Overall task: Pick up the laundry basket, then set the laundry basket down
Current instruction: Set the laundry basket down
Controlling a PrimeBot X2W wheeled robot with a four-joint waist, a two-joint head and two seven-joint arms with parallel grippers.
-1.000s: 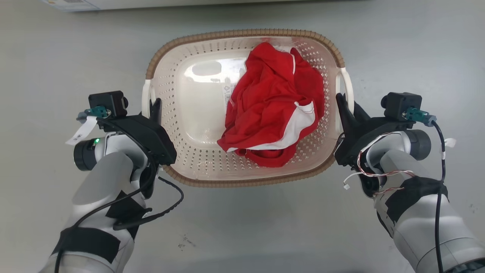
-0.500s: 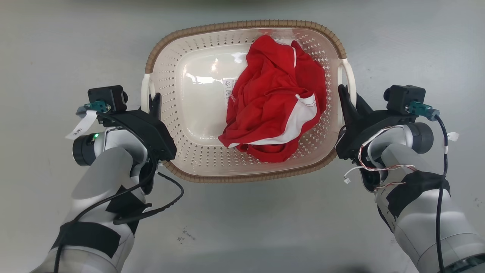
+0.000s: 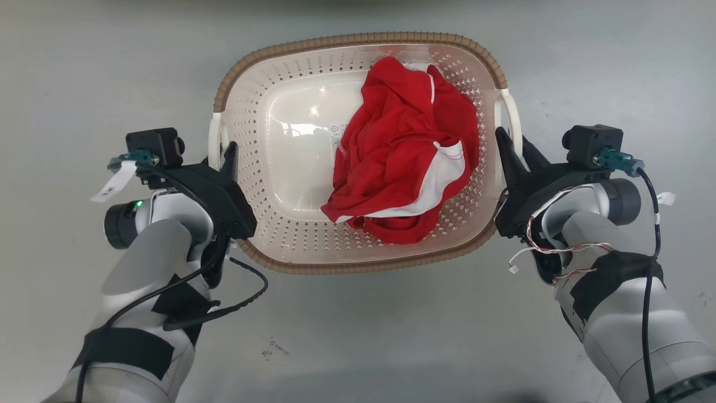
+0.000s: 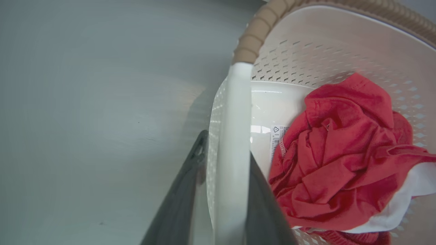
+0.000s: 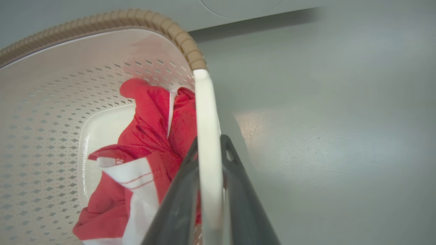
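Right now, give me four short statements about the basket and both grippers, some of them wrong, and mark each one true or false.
1. The left gripper is shut on a white handle of the basket. True.
2. The right gripper hangs open, away from the basket. False: it is shut on the other white handle, with one finger on each side of it.
3. The basket's rim is brown. True.
4. The basket is empty. False: a crumpled red and white cloth lies inside it.
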